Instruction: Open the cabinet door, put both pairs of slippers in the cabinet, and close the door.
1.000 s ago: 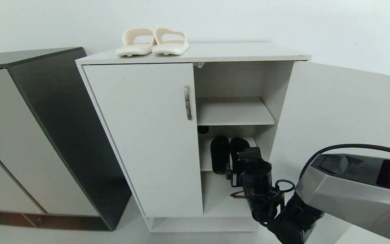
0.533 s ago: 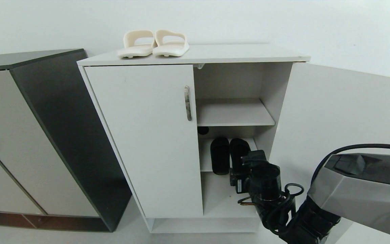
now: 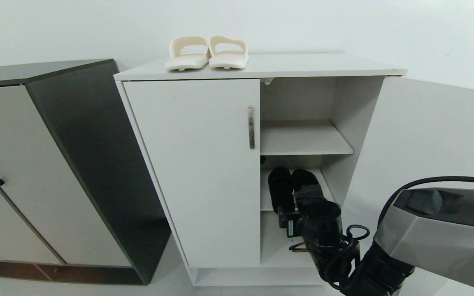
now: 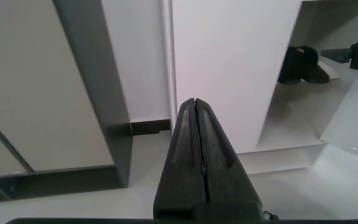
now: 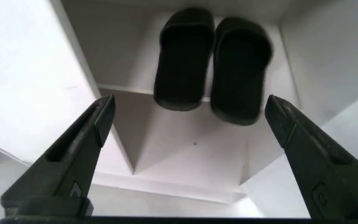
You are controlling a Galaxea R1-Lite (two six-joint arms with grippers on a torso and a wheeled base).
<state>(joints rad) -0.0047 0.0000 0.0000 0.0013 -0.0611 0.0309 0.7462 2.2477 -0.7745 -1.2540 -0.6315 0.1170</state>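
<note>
While the whole head view has slid so that the cabinet [image 3: 261,65] now sits further right in the frame, that is the camera turning, not the furniture moving; against the cabinet, the right claw [image 5: 189,106] has shifted left. Its fingers stand wide apart, holding nothing, just in front of the black slippers [image 3: 281,190]. These lie side by side on the lower shelf at centre right, their near ends overhanging its edge. That pair looks delivered, so the cream slippers [image 3: 224,57], on the cabinet top at upper centre, are probably next, with the open door [image 3: 418,135] at right left to close. The left claw [image 4: 195,104] hangs low, fingers pressed together, before the closed door [image 3: 196,164]. From the head, the right wrist and its cables cover the claw's fingers and one slipper's end; a dark shape behind the closed door's edge is cut off.
</note>
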